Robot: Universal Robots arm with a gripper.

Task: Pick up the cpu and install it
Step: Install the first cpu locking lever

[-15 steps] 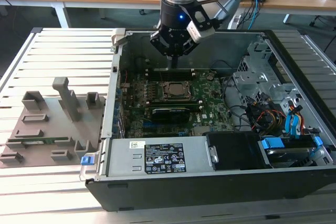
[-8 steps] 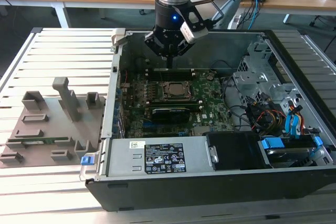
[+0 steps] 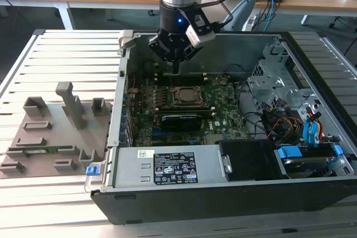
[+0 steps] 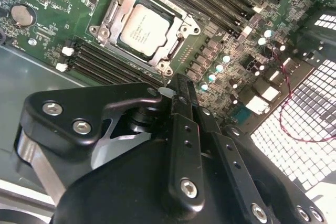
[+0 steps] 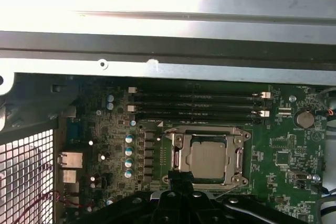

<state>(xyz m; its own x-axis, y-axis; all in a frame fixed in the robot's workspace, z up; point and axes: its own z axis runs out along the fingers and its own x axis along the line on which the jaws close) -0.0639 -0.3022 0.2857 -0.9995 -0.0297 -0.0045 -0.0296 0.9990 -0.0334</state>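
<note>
1. Gripper [image 3: 176,71] is seen in the upper centre of the exterior view, hanging over the open computer case [image 3: 167,204], just above the motherboard [image 3: 223,118] and apart from it.
2. Fingers [image 4: 181,90] are seen pressed together in the second wrist view; nothing is held between them. The state is recorded as narrow and empty.
3. The cpu [image 4: 145,31] is found in the upper left-centre of the second wrist view, lying flat inside the socket frame [image 4: 184,22], metal top up. In the first wrist view it [image 5: 208,161] sits at lower centre, just above the dark gripper body.
4. The socket bracket appears open around the chip; whether it is latched cannot be told.
5. Memory slots [image 5: 194,106] are noted beside the socket, empty.
6. A grey fixture tray [image 3: 50,132] is seen at the exterior view's left, outside the case.
7. Judgement: placement looks done, the chip being seated and released. Any further move would call for a squareness check of the chip in the frame, and a clear vertical path past the bracket.
</note>
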